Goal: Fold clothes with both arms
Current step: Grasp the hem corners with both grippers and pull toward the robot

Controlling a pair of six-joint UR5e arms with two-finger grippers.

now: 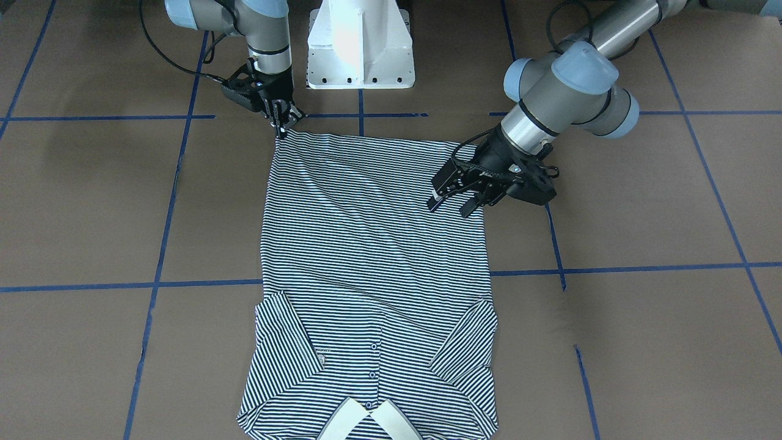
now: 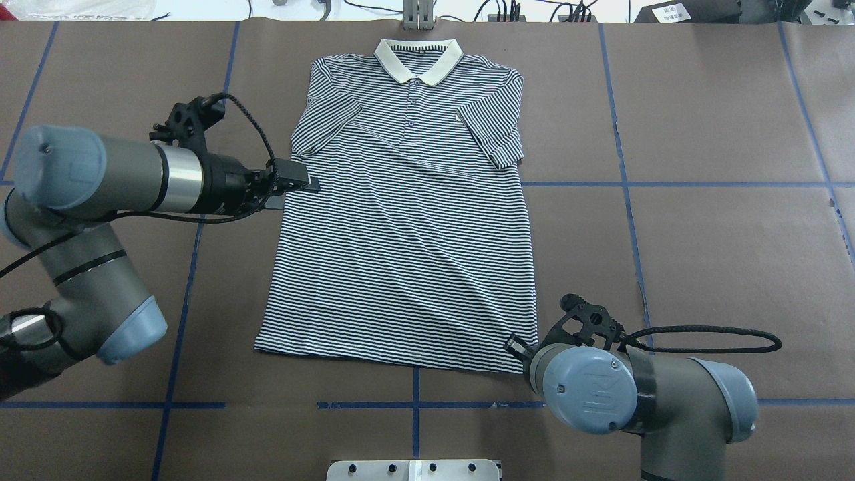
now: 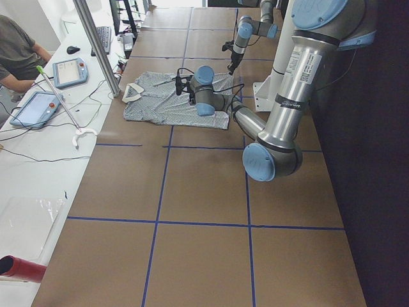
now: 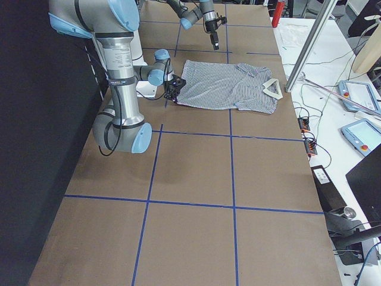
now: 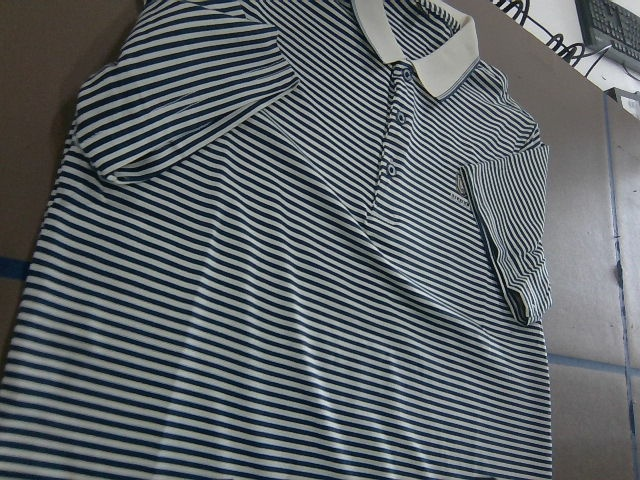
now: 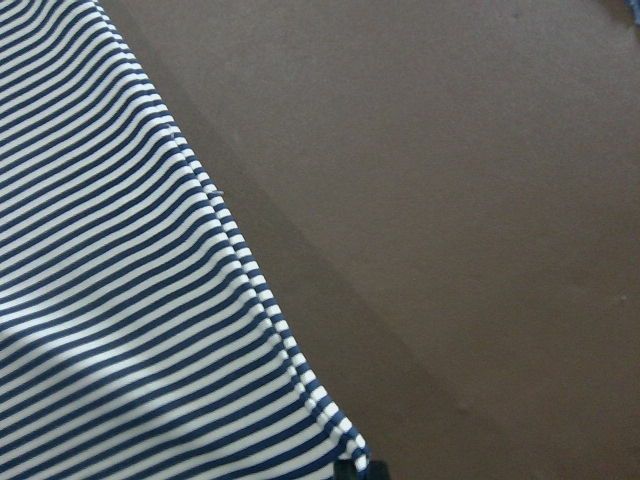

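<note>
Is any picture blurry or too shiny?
Front-facing view: the white base glares and looks washed out. Right wrist view: the shirt is soft and blurry up close, with a dark shadow along its edge. Left wrist view: the stripes look sharper.

The left arm [image 2: 93, 177] reaches in from the left. Its wrist points down and leans to the right. The left gripper [image 1: 453, 205] hangs over the left edge of the shirt [image 1: 372, 244]. Its two fingers are spread apart and hold nothing. The right arm [image 2: 601, 387] is bent at the near right, and its wrist points down. The right gripper [image 1: 282, 127] has its fingers pinched tight on the near right corner of the shirt.
</note>
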